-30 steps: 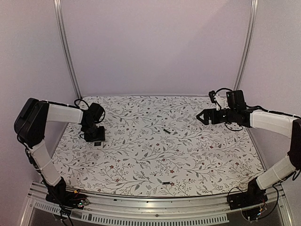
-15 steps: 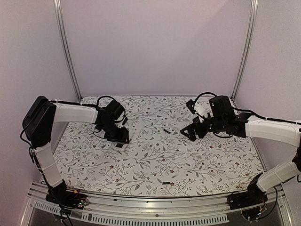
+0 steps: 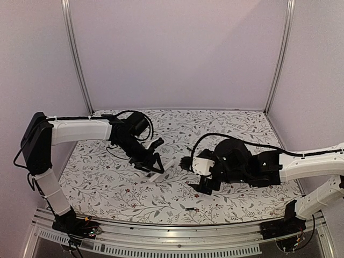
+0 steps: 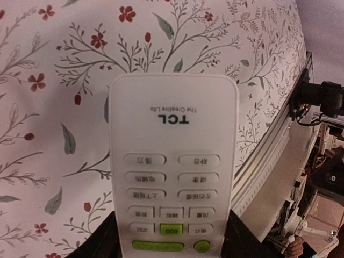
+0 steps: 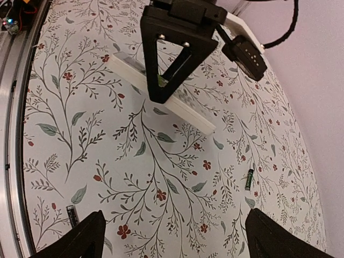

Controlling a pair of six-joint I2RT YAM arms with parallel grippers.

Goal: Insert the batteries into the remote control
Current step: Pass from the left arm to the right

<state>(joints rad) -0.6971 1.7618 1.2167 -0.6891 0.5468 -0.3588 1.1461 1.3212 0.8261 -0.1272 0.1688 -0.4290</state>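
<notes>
My left gripper (image 3: 153, 161) is shut on the white remote control (image 3: 162, 172), low over the middle of the table. In the left wrist view the remote (image 4: 172, 156) lies face up between my fingers (image 4: 99, 244), TCL logo and green buttons showing. My right gripper (image 3: 206, 186) is open and empty just right of it, above the cloth. In the right wrist view I see the left gripper (image 5: 169, 80) holding the tilted remote (image 5: 188, 112). One battery (image 5: 248, 179) lies beyond my right fingertip (image 5: 274, 234). The other battery (image 5: 71, 215) lies near the rail and shows in the top view (image 3: 190, 207).
A floral cloth (image 3: 242, 134) covers the table. A metal rail (image 3: 177, 234) runs along the near edge and shows in the wrist views (image 5: 16, 107) (image 4: 274, 161). Pale walls and two posts (image 3: 78, 59) close the back and sides.
My left gripper has moved right from the table's left side to the middle with the remote. My right gripper has swung from the back right down to the middle front.
</notes>
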